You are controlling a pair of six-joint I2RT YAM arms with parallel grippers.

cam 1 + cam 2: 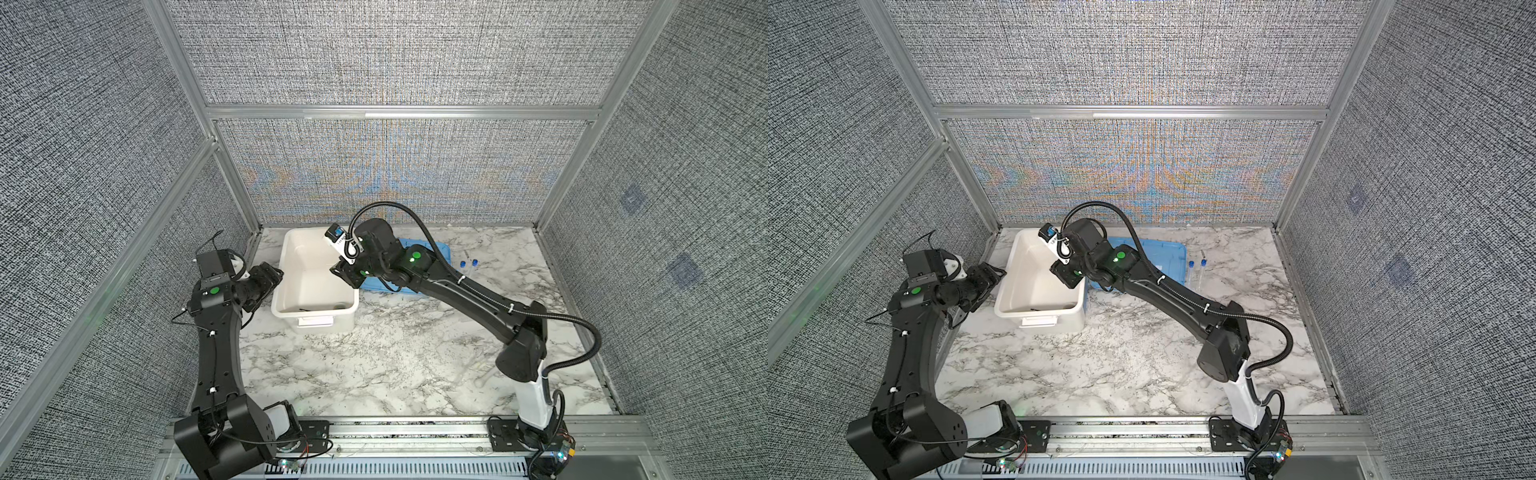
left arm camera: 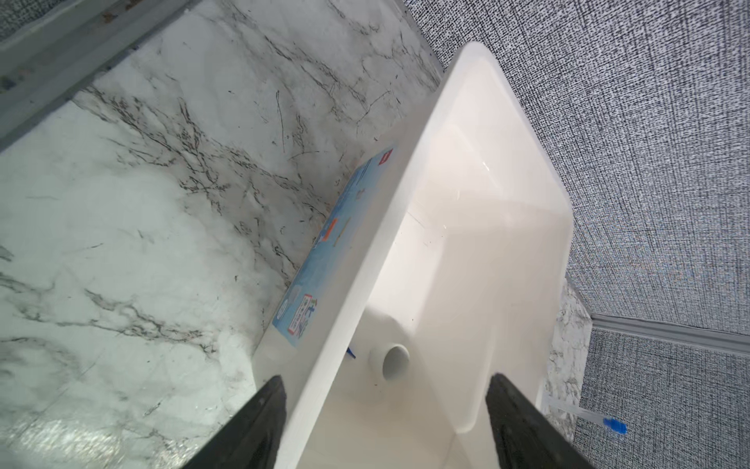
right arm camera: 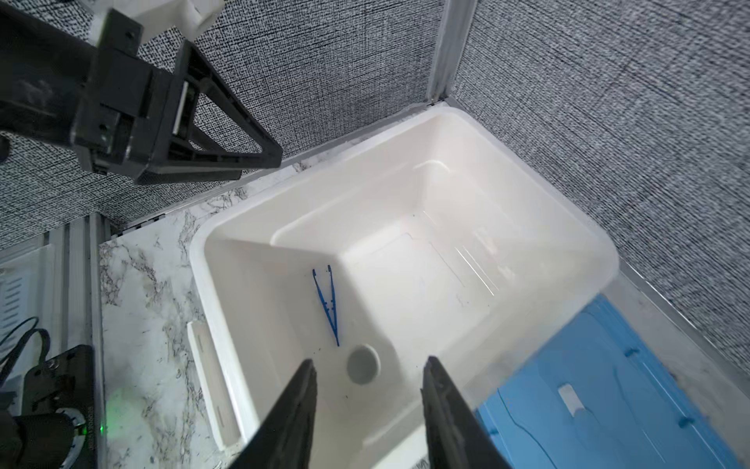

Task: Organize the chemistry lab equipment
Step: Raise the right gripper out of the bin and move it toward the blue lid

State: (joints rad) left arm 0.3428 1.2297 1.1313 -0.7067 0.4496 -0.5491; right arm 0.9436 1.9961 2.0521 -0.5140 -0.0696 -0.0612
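The white tub [image 1: 286, 291] stands at the back left of the marble table. On its floor lie thin blue tweezers [image 3: 328, 308] and a small round whitish dish [image 3: 362, 364], the dish also showing in the left wrist view [image 2: 391, 360]. My right gripper [image 3: 370, 361] hangs open over the tub's near right corner [image 1: 343, 274], above the dish, with nothing between its fingers. My left gripper [image 2: 387, 378] is open at the tub's left wall [image 1: 274, 276], one finger outside the rim and one over the inside. Two clear tubes with blue caps [image 1: 468, 266] lie on the table right of the blue lid.
A flat blue lid [image 1: 440, 249] with a white label [image 3: 570, 400] lies right of the tub, partly under my right arm. Grey fabric walls and metal rails close in the back and sides. A rail [image 1: 415, 432] runs along the table's front edge.
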